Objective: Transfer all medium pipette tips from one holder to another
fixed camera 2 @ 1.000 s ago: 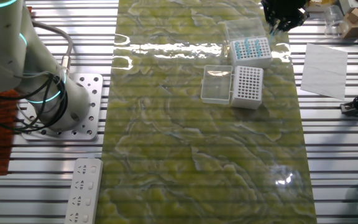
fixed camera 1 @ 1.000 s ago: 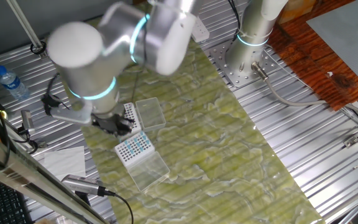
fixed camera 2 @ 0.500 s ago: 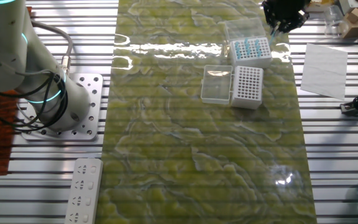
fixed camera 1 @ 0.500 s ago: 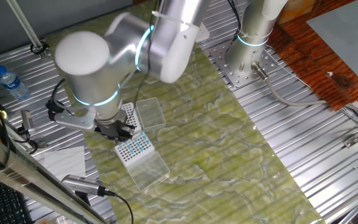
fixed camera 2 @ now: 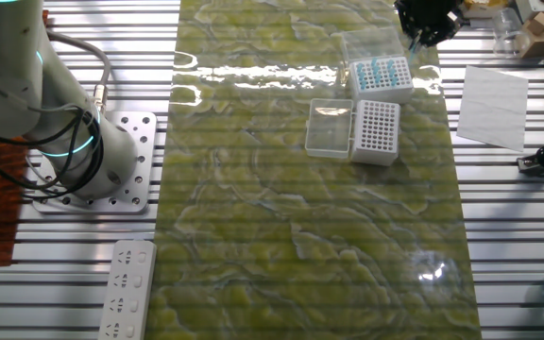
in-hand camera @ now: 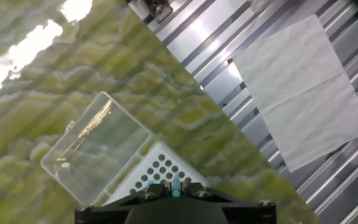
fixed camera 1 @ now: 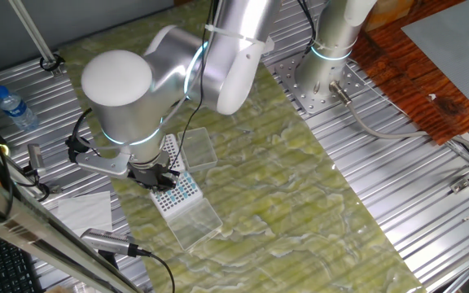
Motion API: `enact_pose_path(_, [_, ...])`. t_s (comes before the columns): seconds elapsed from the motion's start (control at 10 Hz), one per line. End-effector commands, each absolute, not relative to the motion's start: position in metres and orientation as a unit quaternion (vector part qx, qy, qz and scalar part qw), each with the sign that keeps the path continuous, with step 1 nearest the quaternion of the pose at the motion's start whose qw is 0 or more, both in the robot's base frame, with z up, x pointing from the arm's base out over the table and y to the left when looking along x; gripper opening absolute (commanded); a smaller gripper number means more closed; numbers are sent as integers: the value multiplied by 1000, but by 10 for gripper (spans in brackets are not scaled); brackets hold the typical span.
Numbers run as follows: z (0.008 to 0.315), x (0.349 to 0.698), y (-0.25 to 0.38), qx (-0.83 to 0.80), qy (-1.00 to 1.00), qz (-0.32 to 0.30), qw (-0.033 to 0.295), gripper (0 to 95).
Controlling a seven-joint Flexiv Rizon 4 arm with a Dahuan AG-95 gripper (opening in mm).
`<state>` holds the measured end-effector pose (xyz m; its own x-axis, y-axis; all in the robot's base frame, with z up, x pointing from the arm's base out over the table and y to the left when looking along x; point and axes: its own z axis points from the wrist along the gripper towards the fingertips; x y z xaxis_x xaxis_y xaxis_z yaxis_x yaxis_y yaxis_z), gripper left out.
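Claw point(fixed camera 1: 163, 176) hangs low over the white holder point(fixed camera 1: 176, 192) that carries the medium pipette tips point(fixed camera 1: 177, 188), at the edge of the green patterned mat point(fixed camera 1: 283, 179) on the worktop point(fixed camera 1: 405, 187). In one fixed view the black fingers are just above the near-arm corner of this holder, and the blue dots of the tips show in rows on the part of the grid not covered by the claw. In the other fixed view the claw point(fixed camera 2: 427, 17) is at the top edge of the picture, above and a little to the right of the tips point(fixed camera 2: 378, 69); whether it touches them I cannot tell.

In the hand view one light-blue tip point(in-hand camera: 176, 185) stands between the two black fingers point(in-hand camera: 148, 193), which are very close together on it, so the claw seems to grip this single tip. Behind it is a white grid with empty holes point(in-hand camera: 160, 171) and a clear plastic lid point(in-hand camera: 95, 152) lying open beside it.

The second holder point(fixed camera 2: 377, 130), with its own clear lid point(fixed camera 2: 330, 127) open to the side, sits just beside the first one, and its grid looks empty. A sheet of white paper point(fixed camera 2: 491, 106) lies on the ribbed metal next to the mat.
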<state>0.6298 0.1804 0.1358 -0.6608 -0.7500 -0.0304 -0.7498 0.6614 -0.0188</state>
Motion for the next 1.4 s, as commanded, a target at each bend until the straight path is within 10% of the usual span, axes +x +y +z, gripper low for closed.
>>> enact_pose_path(0.1, [134, 630, 181, -412, 911, -3, 22, 0])
enact_pose_path(1.4, [121, 626, 181, -415, 909, -6, 34, 0])
